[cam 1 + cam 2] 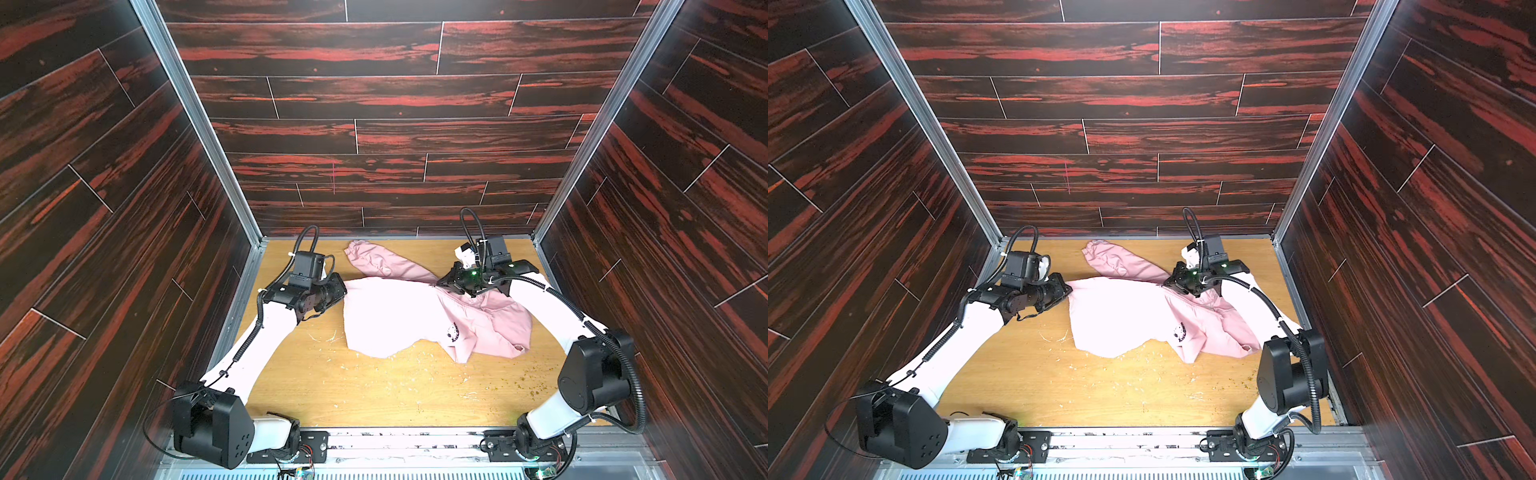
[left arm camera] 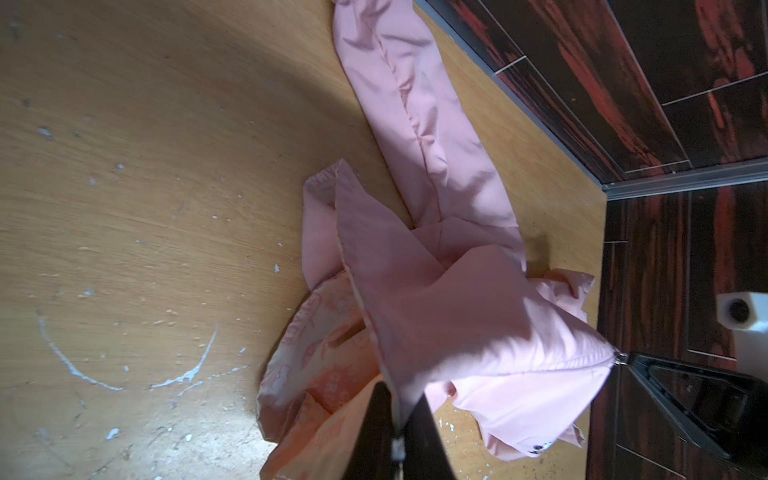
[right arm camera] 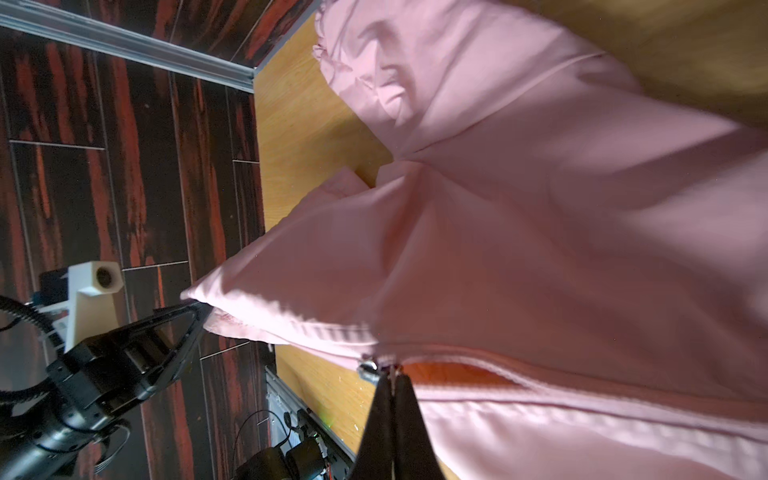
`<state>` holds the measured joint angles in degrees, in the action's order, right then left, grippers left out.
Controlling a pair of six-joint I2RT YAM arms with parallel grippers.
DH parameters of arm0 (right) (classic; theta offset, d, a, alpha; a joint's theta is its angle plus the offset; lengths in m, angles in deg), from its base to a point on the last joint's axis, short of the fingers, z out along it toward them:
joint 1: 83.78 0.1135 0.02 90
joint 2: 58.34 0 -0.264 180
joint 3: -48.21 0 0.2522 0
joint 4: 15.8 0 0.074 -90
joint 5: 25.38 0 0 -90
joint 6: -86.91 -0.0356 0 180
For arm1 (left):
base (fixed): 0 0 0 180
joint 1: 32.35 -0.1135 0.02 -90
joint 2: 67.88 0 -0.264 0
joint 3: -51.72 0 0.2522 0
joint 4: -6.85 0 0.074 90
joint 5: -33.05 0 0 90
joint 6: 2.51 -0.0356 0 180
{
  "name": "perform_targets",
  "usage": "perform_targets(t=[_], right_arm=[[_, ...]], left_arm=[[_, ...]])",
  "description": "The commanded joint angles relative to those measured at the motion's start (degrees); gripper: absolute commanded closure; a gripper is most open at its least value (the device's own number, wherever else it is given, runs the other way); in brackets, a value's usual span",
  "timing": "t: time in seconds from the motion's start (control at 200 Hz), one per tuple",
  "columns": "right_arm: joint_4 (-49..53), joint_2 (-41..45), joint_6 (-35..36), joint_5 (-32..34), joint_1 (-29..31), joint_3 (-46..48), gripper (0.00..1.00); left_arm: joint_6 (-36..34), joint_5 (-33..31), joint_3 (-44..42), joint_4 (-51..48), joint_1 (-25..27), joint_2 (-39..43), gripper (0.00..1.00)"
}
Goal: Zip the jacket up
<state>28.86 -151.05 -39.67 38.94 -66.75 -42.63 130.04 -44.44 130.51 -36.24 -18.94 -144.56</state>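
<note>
Jacket [image 1: 395,316] on far half of table [image 1: 374,395]. Left gripper [image 2: 397,405] clamped on its hem end (anchor, presumably for tension); right gripper [image 3: 391,374] pinched shut on zipper pull [image 3: 369,370], teeth gaping beyond.

One jacket [image 1: 395,316], two robot arms [image 1: 257,345] [image 1: 536,293], one table [image 1: 374,395]

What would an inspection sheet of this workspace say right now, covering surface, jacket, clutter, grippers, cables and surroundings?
Surface: wooden tabletop, scuffed white in places.
Job's things: pink jacket stretched between the grippers; zipper looks partly closed, slider beside the right fingertips.
Clutter: white flecks and dark crumbs on the wood.
Grippers: left gripper shut on the jacket's edge; right gripper shut on the jacket at the slider.
Cables: black conduit loops above each wrist.
Surroundings: dark red wood-grain walls, aluminium posts.
</note>
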Motion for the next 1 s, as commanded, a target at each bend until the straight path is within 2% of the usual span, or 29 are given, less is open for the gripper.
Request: perform_targets(t=[0.0, 0.992], right_arm=[[1.97, 3.56, 0.72, 3.13, -2.04, 0.31, 1.0], [4.13, 7.18, 2.26, 3.91, -9.44, 2.01, 1.0]], left_arm=[[-0.97, -5.55, 0.77, -2.39, -1.6, 2.29, 1.0], [-2.5, -8.29, 0.6, -5.14, -2.51, 4.39, 1.0]])
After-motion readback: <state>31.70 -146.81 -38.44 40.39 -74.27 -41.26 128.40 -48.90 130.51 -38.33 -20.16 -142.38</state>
